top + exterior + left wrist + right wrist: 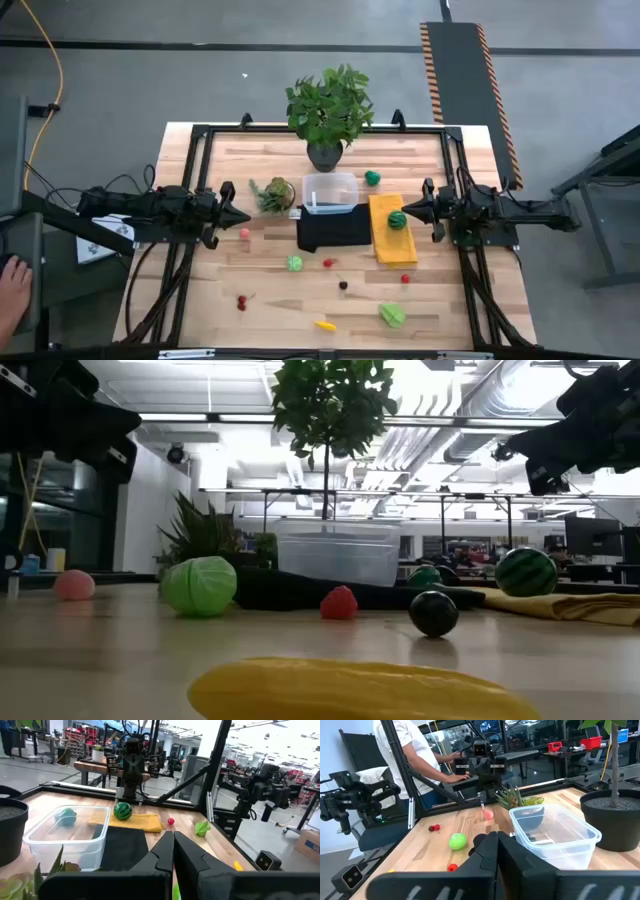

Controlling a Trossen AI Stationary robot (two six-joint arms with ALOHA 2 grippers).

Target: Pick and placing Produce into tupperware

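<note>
The clear tupperware (330,189) stands at mid table, its near end on a black cloth (333,229). Produce lies scattered. A dark green striped ball (397,219) rests on the yellow cloth (392,232), and another green ball (372,177) is behind it. Nearer lie a pink ball (244,233), a light green ball (295,263), red berries (328,263), a yellow piece (325,325) and a leafy green piece (392,315). My left gripper (242,215) hovers shut left of the box. My right gripper (405,207) hovers shut above the yellow cloth's far end. Neither holds anything.
A big potted plant (328,112) stands behind the tupperware, and a small spiky plant (274,193) is at its left. A black frame (200,135) runs along the table's edges. A person's hand (12,290) shows beyond the left edge. Bare wood lies along the near edge.
</note>
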